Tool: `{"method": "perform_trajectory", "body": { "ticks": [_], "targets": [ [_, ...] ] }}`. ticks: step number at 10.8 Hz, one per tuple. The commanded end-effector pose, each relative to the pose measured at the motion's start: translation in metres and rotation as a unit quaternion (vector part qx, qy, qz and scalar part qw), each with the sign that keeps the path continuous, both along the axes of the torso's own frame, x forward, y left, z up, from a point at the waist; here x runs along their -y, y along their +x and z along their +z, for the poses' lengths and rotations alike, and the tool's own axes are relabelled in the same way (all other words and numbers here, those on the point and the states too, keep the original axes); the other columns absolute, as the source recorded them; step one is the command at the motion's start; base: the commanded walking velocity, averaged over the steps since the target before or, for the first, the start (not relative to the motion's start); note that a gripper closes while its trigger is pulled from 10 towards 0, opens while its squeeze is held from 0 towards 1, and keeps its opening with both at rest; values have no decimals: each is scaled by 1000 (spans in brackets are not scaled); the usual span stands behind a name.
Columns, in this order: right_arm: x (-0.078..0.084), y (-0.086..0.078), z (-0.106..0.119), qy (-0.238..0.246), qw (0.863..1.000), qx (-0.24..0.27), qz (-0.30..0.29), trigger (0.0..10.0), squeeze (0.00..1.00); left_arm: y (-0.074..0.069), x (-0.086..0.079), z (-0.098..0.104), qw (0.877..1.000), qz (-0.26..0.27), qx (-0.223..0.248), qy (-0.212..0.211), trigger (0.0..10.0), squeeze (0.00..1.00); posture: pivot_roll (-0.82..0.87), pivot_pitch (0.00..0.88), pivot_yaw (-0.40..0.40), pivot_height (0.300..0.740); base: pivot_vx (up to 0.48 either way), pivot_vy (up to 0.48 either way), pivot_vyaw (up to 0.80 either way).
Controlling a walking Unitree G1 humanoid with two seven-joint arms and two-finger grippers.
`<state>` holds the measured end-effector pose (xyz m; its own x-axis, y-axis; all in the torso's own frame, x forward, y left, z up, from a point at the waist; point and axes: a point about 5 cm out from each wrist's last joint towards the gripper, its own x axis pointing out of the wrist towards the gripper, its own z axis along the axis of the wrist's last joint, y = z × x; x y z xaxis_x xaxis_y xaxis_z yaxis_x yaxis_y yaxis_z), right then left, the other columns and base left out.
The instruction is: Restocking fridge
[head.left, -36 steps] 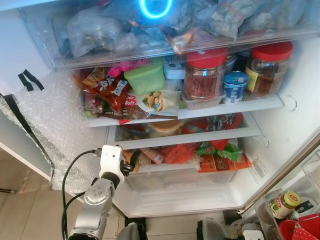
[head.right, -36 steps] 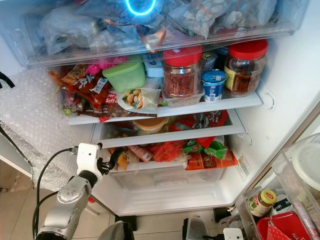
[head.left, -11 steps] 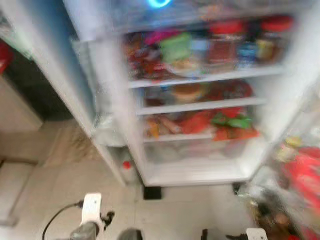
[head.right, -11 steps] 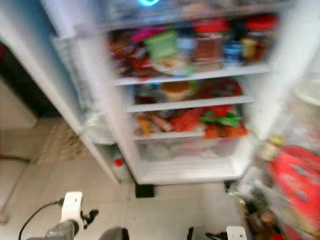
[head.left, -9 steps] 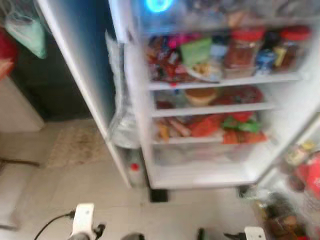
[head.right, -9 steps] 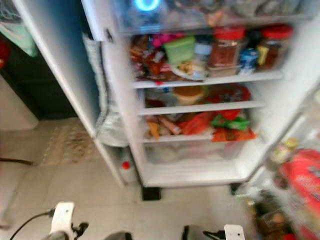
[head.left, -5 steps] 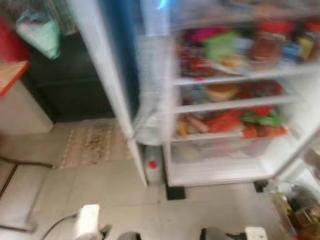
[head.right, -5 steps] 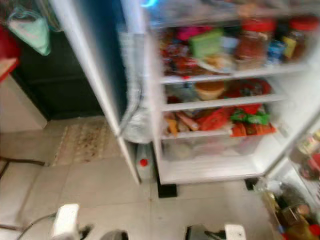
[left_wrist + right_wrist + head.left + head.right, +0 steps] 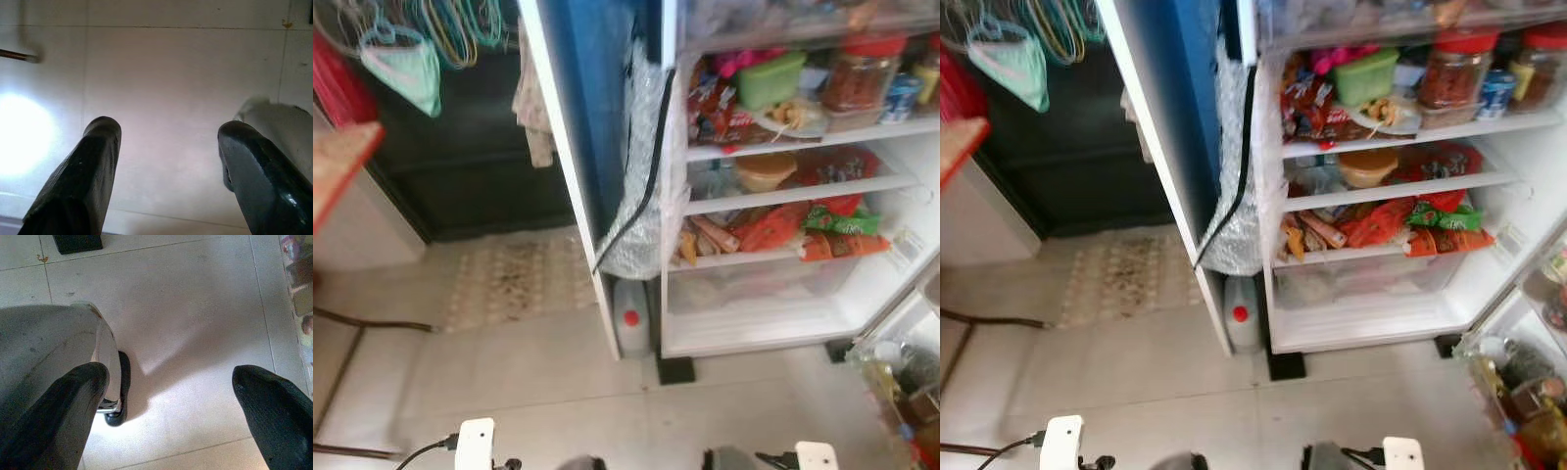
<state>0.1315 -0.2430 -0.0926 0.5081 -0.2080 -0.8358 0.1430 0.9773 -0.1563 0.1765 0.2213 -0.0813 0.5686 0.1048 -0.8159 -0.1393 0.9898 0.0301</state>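
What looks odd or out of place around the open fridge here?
Bubble wrap with a black cable hangs on the fridge's outer side, and a red-capped jug stands on the floor against its base.

White wrist blocks; black cable (image 9: 421,452) on left; black tapered fingers (image 9: 83,181)

No lettering can be read — the printed red and green snack packets (image 9: 822,231) on the white fridge shelf (image 9: 793,192) are too blurred to make out.
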Motion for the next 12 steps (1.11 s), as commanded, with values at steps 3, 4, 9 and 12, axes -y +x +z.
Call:
{"method": "perform_trajectory", "body": {
  "ticks": [3, 4, 9, 12],
  "targets": [
    [-21, -4, -6, 41, 999, -5, 17, 10000, 0, -6, -2, -3, 1000, 9, -12, -10, 10000, 0, -135, 0, 137, 740, 0, 0, 0],
    [-22, -4, -6, 41, 999, -5, 16, 10000, 0, -6, -2, -3, 1000, 6, -13, -11, 10000, 0, -141, 0, 140, 740, 0, 0, 0],
    [-21, -4, -6, 43, 999, -2, 5, 10000, 0, -5, -2, -2, 1000, 5, -10, -19, 10000, 0, -136, 0, 131, 740, 0, 0, 0],
    [-21, -2, -5, 44, 999, 5, 4, 10000, 0, -5, -3, -2, 1000, 7, -12, -19, 10000, 0, -130, 24, 126, 740, 0, 377, 0]
  ]
}}
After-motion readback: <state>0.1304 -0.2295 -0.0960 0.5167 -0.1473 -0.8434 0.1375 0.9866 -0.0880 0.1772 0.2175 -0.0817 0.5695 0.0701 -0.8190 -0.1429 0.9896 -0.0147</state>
